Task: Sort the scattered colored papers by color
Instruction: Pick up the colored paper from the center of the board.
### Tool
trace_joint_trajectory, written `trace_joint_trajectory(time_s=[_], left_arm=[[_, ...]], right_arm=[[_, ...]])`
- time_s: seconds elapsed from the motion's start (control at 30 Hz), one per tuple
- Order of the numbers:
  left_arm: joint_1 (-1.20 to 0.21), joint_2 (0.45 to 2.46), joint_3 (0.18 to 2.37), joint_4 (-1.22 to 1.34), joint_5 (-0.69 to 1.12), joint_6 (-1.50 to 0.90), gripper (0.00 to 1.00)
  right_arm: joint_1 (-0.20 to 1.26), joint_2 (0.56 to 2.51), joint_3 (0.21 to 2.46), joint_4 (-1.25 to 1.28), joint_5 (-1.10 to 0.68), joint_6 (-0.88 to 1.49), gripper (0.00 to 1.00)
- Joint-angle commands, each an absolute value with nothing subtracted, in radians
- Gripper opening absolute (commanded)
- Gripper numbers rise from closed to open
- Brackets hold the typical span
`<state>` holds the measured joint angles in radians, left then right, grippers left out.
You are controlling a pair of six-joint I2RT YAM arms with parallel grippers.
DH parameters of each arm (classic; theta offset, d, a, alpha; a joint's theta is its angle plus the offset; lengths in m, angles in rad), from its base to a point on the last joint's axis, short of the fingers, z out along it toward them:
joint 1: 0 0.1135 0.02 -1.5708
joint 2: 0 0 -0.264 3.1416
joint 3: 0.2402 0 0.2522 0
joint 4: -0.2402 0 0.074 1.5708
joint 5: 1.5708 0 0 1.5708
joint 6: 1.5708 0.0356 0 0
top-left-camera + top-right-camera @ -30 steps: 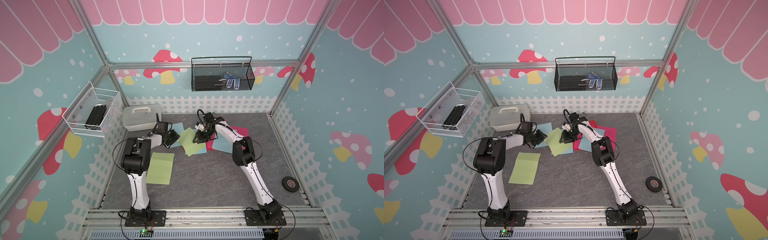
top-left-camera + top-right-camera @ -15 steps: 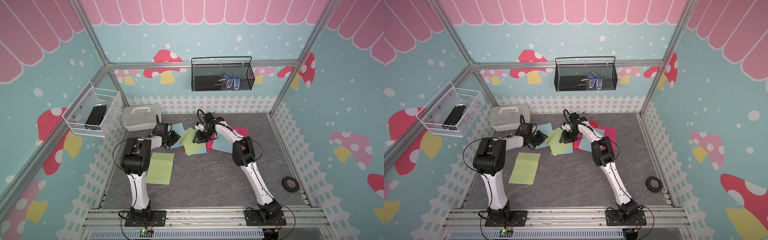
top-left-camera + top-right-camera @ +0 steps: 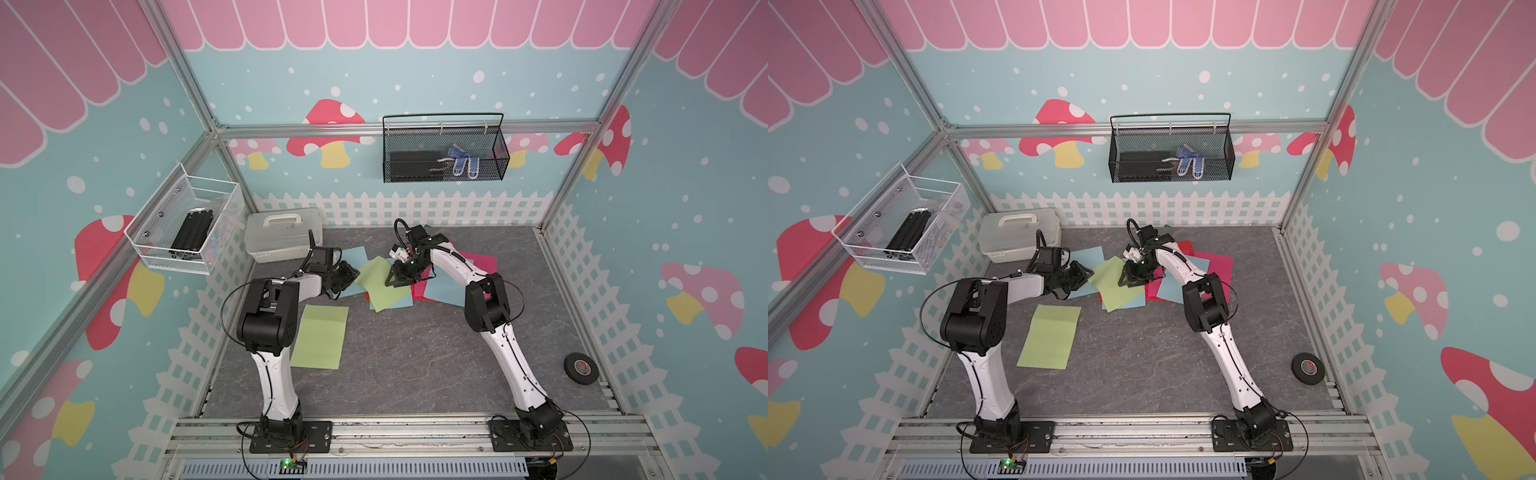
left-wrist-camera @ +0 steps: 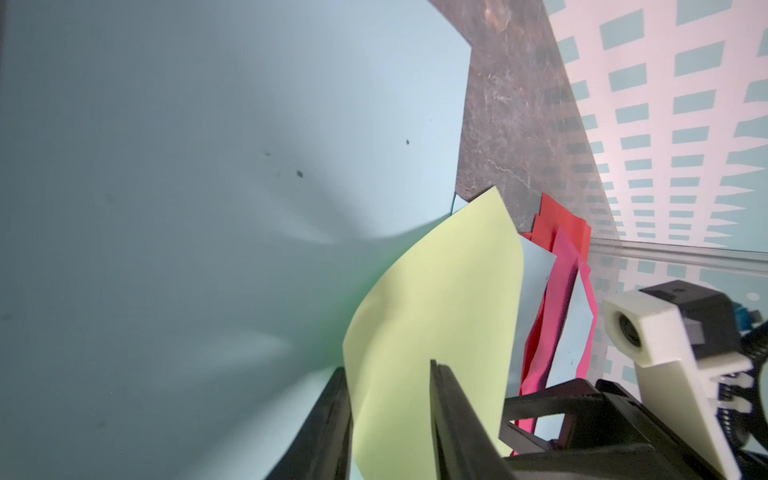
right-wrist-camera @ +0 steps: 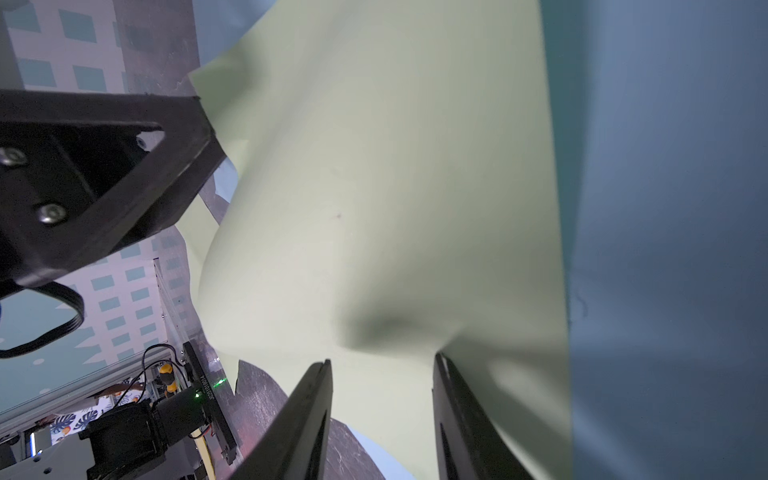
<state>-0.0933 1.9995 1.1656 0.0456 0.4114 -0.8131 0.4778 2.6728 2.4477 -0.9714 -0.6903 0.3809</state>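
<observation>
Nearest the rail, one green sheet [image 3: 320, 336] lies alone on the bench [image 3: 415, 365]. Beyond it, a top green sheet [image 3: 384, 286] caps the mixed pile. Our left claw [image 4: 388, 365] stands apart, that sheet's raised edge in the gap but not pinched. Our right claw [image 5: 382, 357], also apart, seems to press on the same sheet, which is buckled. If left pulls while right pins, we risk a crease or tear. We could also drag the blue sheet [image 3: 355, 254] beneath along, or, farther right, shove the pink sheet [image 3: 484, 262].
</observation>
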Motion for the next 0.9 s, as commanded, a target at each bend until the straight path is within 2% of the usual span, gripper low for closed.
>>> trace_joint_trajectory(time_s=[0.0, 0.37, 0.6, 0.87], left_arm=[[-0.084, 1.956, 1.143, 0.124, 0.421, -0.849, 0.34], [-0.083, 2.005, 1.119, 0.163, 0.488, -0.872, 0.34], [-0.083, 1.976, 1.113, 0.064, 0.394, -0.816, 0.34], [-0.081, 1.991, 1.147, 0.012, 0.373, -0.794, 0.34]], right_arm=[[0.48, 2.708, 2.424, -0.989, -0.684, 0.36, 0.43], [0.48, 2.711, 2.424, -0.989, -0.683, 0.359, 0.43], [0.48, 2.709, 2.423, -0.989, -0.685, 0.356, 0.43], [0.48, 2.711, 2.422, -0.988, -0.69, 0.356, 0.43]])
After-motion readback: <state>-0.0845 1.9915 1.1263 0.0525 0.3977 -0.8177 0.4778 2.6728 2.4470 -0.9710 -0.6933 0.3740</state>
